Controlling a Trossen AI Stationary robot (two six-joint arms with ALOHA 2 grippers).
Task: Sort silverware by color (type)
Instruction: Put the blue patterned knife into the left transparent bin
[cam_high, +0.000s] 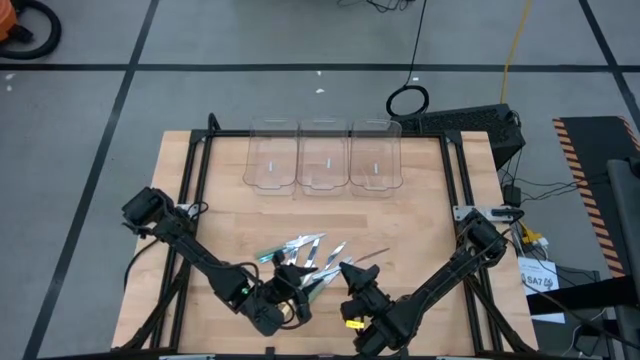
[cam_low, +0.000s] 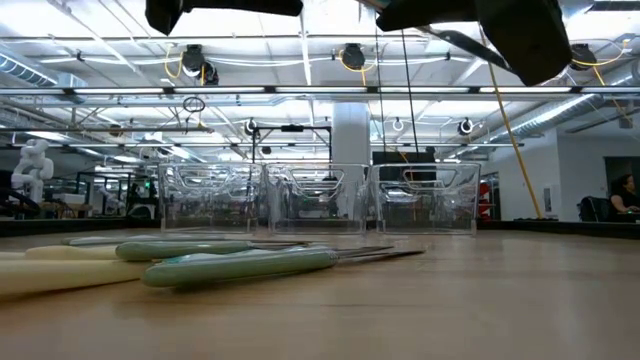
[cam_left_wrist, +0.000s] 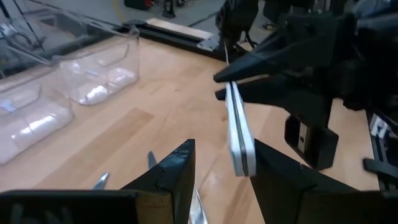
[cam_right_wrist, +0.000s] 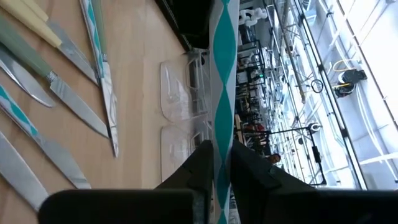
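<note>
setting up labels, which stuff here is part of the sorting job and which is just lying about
Job:
- silverware pile
- utensil held in right end effector
- left end effector, open
- three clear bins

Lying about:
- cable loop
- yellow cord

Three clear plastic bins (cam_high: 323, 155) stand side by side at 12 o'clock on the wooden table (cam_high: 420, 215). A yellow cable (cam_high: 512, 45) crosses the grey floor at 1 o'clock.
</note>
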